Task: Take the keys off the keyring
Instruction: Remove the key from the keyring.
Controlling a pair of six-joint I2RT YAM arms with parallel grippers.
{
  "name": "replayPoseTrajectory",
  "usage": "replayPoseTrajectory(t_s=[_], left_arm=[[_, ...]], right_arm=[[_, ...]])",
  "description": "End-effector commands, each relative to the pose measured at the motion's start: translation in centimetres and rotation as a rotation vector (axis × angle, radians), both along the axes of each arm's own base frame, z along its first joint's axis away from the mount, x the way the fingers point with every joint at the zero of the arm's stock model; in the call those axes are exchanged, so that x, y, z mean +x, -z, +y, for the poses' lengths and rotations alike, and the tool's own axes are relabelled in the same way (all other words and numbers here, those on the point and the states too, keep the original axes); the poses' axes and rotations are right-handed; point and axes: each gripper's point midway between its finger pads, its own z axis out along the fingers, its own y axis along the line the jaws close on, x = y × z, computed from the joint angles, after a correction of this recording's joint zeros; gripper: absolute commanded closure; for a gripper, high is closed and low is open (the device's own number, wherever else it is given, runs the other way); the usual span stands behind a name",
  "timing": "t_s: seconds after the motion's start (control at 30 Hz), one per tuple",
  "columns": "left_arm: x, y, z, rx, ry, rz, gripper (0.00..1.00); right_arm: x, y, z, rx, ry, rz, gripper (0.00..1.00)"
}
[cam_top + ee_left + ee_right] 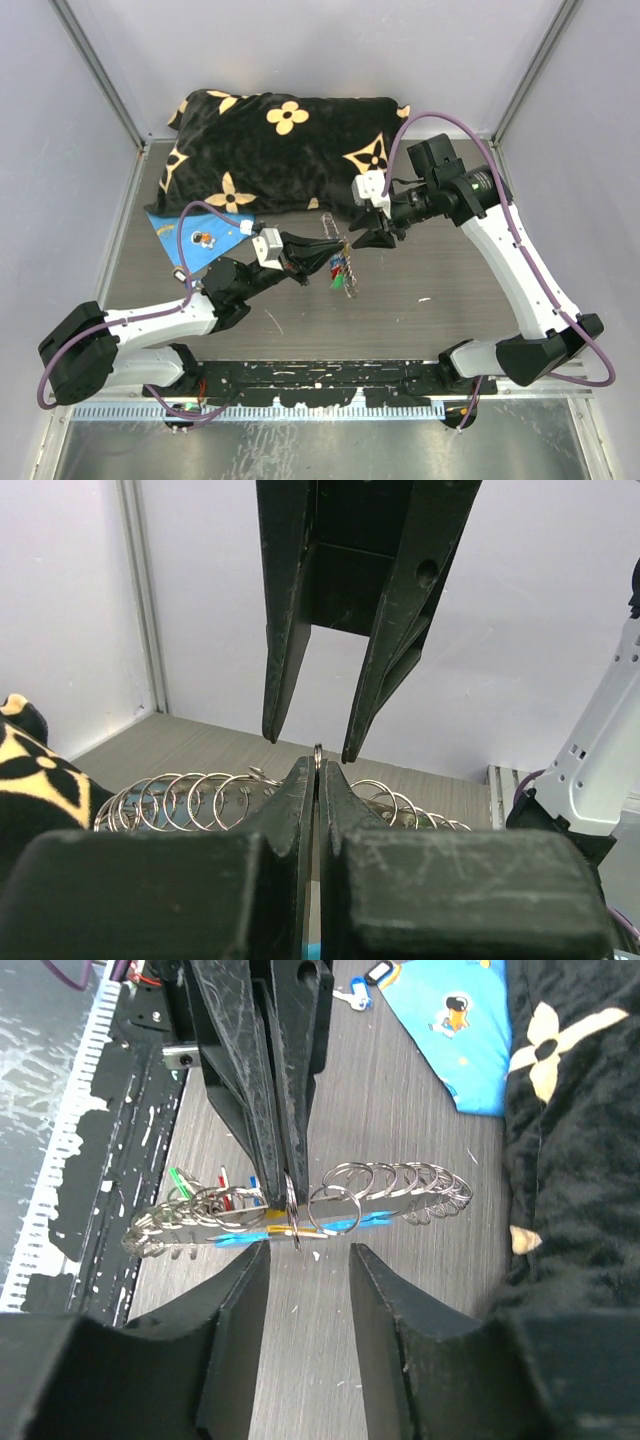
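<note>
The left jaws are shut tight, their fingertips point(296, 792) pressed together on a single steel ring of the keyring point(392, 1184); that ring stands on edge in the pinch, its top just showing above the tips. The keyring is a string of linked split rings and runs out to both sides of the left jaws; its light-blue curved section point(345, 1224) lies directly under the pinch, below the right jaws' tips.

The right jaws stand moderately wide and hold nothing; their fingertips point(246, 1282) sit one on each side of the pinched ring, facing the left jaws tip to tip. The left wrist view shows a sliver of space between each right tip and the ring.

The keys point(214, 1186) hang bunched at the end of the keyring to one side of the left jaws, red, green and blue heads showing; from above they point(338, 272) lie just on the near side of the left jaws and over the grey tabletop point(450, 295).

Beyond both jaws lies a black pillow point(290, 150) with a cream flower print; a blue cartoon-printed cloth point(197, 232) lies beside the left arm, its far edge tucked against the pillow.
</note>
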Motion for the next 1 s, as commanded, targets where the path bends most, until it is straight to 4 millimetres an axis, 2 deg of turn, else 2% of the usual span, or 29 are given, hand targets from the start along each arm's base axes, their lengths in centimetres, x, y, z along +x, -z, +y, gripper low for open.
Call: replayPoseTrajectory(t_s=[0.0,0.23,0.33,0.73,0.9,0.97], left_arm=[[-1.1,-5.0,1.3,-0.14,0.026,-0.072,1.0],[-1.2,-5.1,1.3,-0.141,0.03,-0.067,1.0],[-1.2,-5.2,1.4,-0.144,0.031,-0.063,1.0],[-1.6,-5.8,1.7,-0.161,0.04,-0.062,1.0],[-1.6,-5.8,1.7,-0.164,0.044,-0.059,1.0],[-1.7,-5.9,1.8,-0.168,0.044,-0.059,1.0]], right_arm=[[-1.0,-2.2,0.8,0.095,-0.075,-0.047,0.6],[-1.5,-2.0,0.9,0.101,-0.1,-0.036,0.69],[-1.5,-1.7,0.9,0.097,-0.099,-0.03,0.76],[-1.1,-1.2,0.6,0.072,-0.085,-0.033,0.79],[-1.4,-1.3,0.7,0.083,-0.101,-0.033,0.99],[-1.5,-1.2,0.7,0.08,-0.106,-0.031,0.99]])
